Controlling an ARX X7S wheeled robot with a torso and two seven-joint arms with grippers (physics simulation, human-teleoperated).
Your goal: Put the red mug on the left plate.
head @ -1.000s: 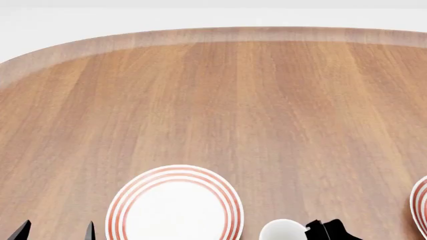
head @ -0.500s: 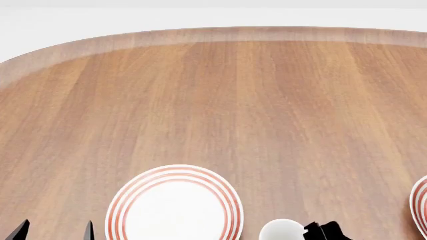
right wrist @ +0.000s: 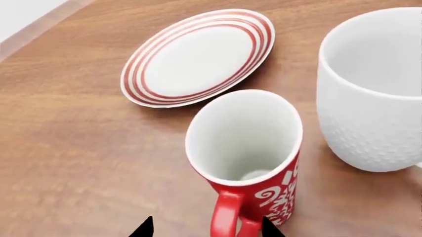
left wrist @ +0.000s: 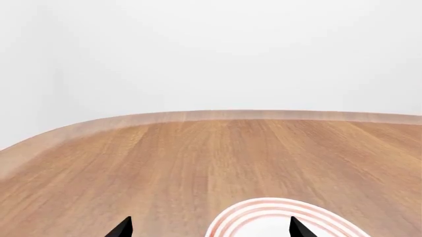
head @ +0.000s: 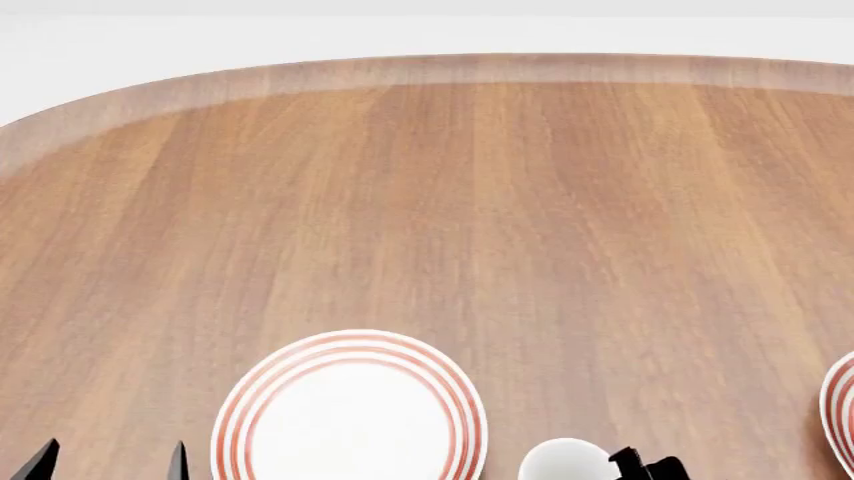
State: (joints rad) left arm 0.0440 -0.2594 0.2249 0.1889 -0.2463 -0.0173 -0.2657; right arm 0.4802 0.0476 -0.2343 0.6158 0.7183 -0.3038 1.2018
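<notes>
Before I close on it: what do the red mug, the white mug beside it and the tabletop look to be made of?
Red mug: probably glazed ceramic, with a smooth white interior and a glossy red, scroll-patterned outside. White mug: likely matte ceramic, with a dimpled lower wall. Table: wood or wood veneer, with visible grain and a satin sheen.

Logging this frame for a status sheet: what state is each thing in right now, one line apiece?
red mug: upright on the table, empty, handle toward the right gripper, not gripped.
white mug: upright, beside the red mug, apart from it.
left plate: flat on the table, nothing on it.
right gripper: open, tips either side of the red mug's handle.
left gripper: open, holding nothing.
</notes>
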